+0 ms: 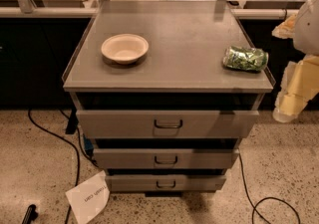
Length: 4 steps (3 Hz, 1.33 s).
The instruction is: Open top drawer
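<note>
The top drawer [119, 124] is the widest and tallest of three grey drawer fronts in the grey cabinet. Its small dark pull handle [168, 124] sits at the centre. The front stands a little forward of the cabinet top, with a dark gap above it. My gripper [294, 96] is a pale yellowish shape at the right edge. It hangs beside the cabinet's right front corner, higher than the gap above the top drawer. It is well to the right of the handle and touches nothing.
A cream bowl [124, 48] and a crumpled green can [245, 58] lie on the cabinet top [184, 34]. The middle drawer [124, 159] and bottom drawer [129, 183] sit below. A white paper [88, 199] and black cables [75, 153] lie on the floor.
</note>
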{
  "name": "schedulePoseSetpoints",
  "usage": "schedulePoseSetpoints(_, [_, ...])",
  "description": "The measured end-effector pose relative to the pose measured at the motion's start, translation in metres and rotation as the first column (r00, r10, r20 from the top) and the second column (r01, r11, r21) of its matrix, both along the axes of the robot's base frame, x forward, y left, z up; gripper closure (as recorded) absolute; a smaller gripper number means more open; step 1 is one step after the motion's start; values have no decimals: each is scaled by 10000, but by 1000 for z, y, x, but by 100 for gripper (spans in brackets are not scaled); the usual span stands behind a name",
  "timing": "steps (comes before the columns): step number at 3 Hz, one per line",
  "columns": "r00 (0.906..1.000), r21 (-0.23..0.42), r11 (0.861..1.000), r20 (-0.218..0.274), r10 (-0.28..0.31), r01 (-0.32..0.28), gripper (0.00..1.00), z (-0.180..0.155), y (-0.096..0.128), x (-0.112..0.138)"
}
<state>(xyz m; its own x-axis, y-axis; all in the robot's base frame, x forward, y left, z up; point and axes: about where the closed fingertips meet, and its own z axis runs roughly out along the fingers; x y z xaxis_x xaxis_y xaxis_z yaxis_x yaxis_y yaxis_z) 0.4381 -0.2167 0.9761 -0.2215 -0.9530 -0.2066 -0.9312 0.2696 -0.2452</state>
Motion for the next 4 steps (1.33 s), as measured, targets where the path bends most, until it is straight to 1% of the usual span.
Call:
schedulePoseSetpoints(1, [10000,1,10000,2,-1,1,0,0,0,0])
schedulePoseSetpoints(2, [9993,107,9998,328,-168,165,0,-1,0,-1])
schedulePoseSetpoints(3, [9928,949,9915,712,-960,891,0,-15,6,-24])
schedulePoseSetpoints(4, [9688,2129,9511,575,-2409,2239,0,-57,11,-49])
